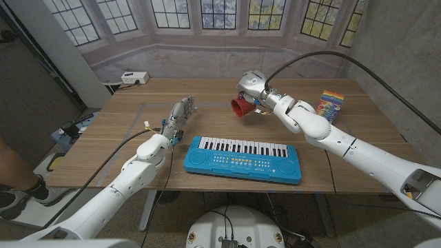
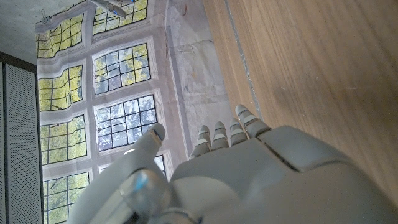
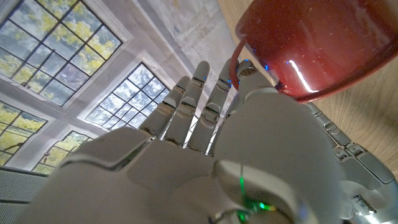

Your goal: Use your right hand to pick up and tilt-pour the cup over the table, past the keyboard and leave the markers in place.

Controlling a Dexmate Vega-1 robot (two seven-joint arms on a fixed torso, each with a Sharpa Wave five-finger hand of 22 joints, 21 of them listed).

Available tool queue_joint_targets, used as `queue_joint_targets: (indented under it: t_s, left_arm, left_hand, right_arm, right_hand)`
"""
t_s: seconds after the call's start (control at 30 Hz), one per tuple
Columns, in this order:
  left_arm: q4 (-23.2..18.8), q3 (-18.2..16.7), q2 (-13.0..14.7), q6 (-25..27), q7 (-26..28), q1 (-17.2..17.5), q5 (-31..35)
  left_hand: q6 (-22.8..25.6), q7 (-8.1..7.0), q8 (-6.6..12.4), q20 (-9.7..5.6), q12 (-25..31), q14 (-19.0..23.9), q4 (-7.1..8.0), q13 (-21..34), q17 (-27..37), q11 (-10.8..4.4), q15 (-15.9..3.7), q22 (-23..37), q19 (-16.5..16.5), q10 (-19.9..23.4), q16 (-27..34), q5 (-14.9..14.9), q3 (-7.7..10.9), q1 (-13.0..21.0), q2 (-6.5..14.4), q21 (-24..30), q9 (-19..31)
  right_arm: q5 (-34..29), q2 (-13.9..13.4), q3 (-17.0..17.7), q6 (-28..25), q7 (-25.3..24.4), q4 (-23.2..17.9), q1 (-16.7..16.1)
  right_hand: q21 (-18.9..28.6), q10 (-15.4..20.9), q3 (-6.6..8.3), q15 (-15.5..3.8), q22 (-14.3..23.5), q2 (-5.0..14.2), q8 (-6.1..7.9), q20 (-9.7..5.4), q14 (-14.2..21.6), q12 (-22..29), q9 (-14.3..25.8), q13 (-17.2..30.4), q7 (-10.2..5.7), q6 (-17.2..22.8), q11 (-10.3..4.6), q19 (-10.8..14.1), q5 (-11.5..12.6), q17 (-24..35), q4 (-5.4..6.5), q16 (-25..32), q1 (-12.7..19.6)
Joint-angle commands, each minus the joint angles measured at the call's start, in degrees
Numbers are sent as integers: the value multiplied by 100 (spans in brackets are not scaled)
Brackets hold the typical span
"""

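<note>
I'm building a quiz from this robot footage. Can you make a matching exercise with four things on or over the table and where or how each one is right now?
Things:
1. red cup
2. keyboard
3. marker box
4. left hand

States:
A. lies at the table's near edge, between the arms
B. held tipped on its side by the right hand
C. holds nothing, fingers apart
D. stands near the table's right edge

Pairs: 1-B, 2-A, 3-D, 4-C
</note>
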Motion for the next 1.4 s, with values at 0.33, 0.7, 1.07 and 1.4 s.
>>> queue_joint_targets:
  t_s: [0.33,0.7,1.07,1.4]
  left_arm:
    - [4,-53,13,-59,23,58,-10]
    - [13,-48,-12,-92,36,65,1]
    - [52,-35,-69,-128,76,84,7]
    - [102,-1,-129,-134,107,57,28]
  left_hand:
    - [38,5,-8,0,-9,38,4,32,9,25,8,17,69,41,-20,8,44,-36,2,-5,18]
    - [37,3,-10,-2,-7,39,3,32,9,28,9,18,72,46,-20,8,48,-41,2,-4,18]
    - [45,-2,-8,-3,-10,37,0,32,8,28,5,18,73,41,-22,9,55,-42,5,-4,17]
    - [48,2,-8,-4,-11,39,-4,32,7,31,9,18,75,39,-22,9,60,-41,6,-4,17]
  right_arm:
    - [-888,-23,-94,-297,-218,96,-26]
    - [-1086,-27,-114,-401,-318,130,-58]
    - [-1267,-37,-158,-426,-385,207,-16]
    - [-1474,-56,-217,-463,-498,315,51]
  right_hand:
    - [-6,97,64,-891,4,-6,28,-780,104,57,4,20,11,49,-26,53,43,42,9,-8,67]
    - [-9,110,71,-896,5,-9,33,-783,147,52,3,17,5,67,-48,63,46,57,13,-18,62]
    - [-13,119,77,-895,5,-12,31,-790,180,49,2,20,-9,67,-62,68,49,69,18,-30,52]
    - [-16,129,86,-894,5,-11,29,-797,220,50,1,31,-19,68,-71,69,53,83,25,-42,37]
